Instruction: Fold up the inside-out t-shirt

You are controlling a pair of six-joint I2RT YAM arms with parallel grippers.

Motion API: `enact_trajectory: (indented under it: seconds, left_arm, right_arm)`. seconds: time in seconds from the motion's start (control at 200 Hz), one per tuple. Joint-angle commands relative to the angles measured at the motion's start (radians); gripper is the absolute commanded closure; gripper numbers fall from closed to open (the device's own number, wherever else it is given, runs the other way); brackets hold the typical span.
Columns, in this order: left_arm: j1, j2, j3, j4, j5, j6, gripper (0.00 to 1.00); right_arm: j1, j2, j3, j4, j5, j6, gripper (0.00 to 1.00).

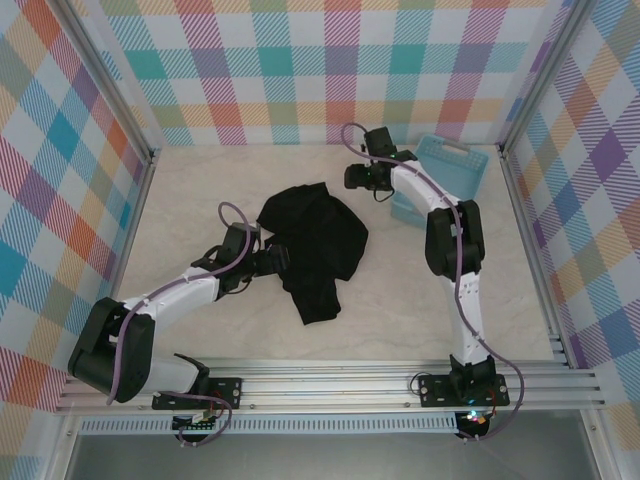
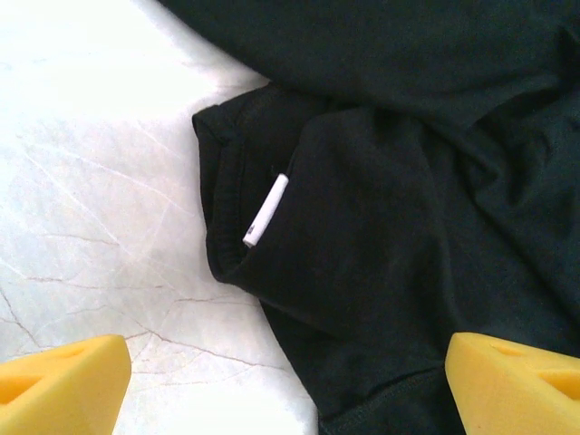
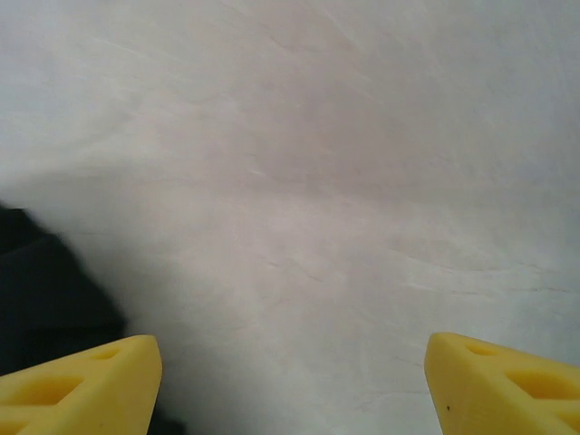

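Black cloth fills the middle of what we see: a t-shirt [image 1: 315,242] lies crumpled in a loose heap on a pale, marble-patterned table [image 1: 190,195]. One narrow part of it trails toward the near edge. No print is visible on it from above.

The left gripper [image 1: 279,262] sits low at the shirt's left edge, pointing into the cloth. In the left wrist view we look down past the left gripper [image 2: 290,390], whose yellow fingers [image 2: 63,385] are spread far apart. One finger is over bare table [image 2: 100,181] and the other is over the t-shirt [image 2: 417,172]. We cannot tell whether either finger touches the fabric. A hemmed opening in the cloth lies just ahead of the fingers, with a small white label [image 2: 265,210] sewn inside it.

The right gripper [image 1: 353,178] hangs beyond the far right side of the shirt, near it but apart. A light blue plastic bin [image 1: 445,175] rests just to its right. In the right wrist view the right gripper [image 3: 290,381] is also spread wide and holds nothing. Bare table [image 3: 317,181] lies beneath it, and a dark edge of the t-shirt [image 3: 41,294] shows beside its left finger [image 3: 82,385].
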Motion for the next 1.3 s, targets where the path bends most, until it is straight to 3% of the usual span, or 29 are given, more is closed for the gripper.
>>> enact_trajectory:
  seconds: [0.0,0.17,0.245,0.385,0.5,0.635,0.695,0.765,0.885,1.01,1.06,1.295]
  left_arm:
    - [-0.006,-0.027,0.026,-0.021,-0.017,0.023,0.10]
    - [-0.007,-0.016,0.013,-0.028,-0.072,-0.013,0.10]
    - [-0.007,-0.014,0.003,-0.034,-0.091,-0.025,0.10]
    - [-0.003,-0.018,-0.013,-0.026,-0.080,-0.044,0.10]
    - [0.035,-0.013,-0.038,0.012,-0.017,-0.085,0.12]
    - [0.069,0.052,-0.027,0.100,0.076,-0.113,0.16]
    - [0.069,0.114,0.017,0.131,0.090,-0.105,0.22]
    - [0.071,0.197,0.073,0.149,0.112,-0.104,0.33]
    - [0.071,0.298,0.153,0.156,0.127,-0.099,0.61]
    - [0.072,0.270,0.171,0.155,0.060,-0.073,0.89]
    - [0.075,0.213,0.175,0.142,0.035,-0.045,1.00]
    - [0.078,-0.216,0.189,0.136,-0.102,0.018,1.00]
  right_arm:
    - [-0.059,-0.023,-0.005,-0.135,0.083,0.053,0.24]
    - [-0.146,-0.179,-0.233,-0.084,0.163,0.041,0.26]
    - [-0.141,-0.253,-0.318,-0.006,0.091,-0.024,0.26]
    - [-0.017,-0.336,-0.442,0.192,-0.291,-0.147,0.23]
    - [0.109,-0.329,-0.451,0.212,-0.314,-0.215,0.19]
    - [0.187,-0.295,-0.443,0.239,-0.289,-0.210,0.20]
    - [0.198,-0.259,-0.417,0.225,-0.278,-0.200,0.26]
    - [0.202,-0.218,-0.384,0.202,-0.255,-0.177,0.45]
    - [0.200,-0.209,-0.359,0.182,-0.155,-0.182,0.75]
    - [0.185,-0.255,-0.338,0.156,-0.084,-0.204,0.99]
    - [0.169,-0.310,-0.346,0.152,-0.070,-0.205,1.00]
    - [0.040,-0.772,-0.585,0.398,-0.201,-0.054,1.00]
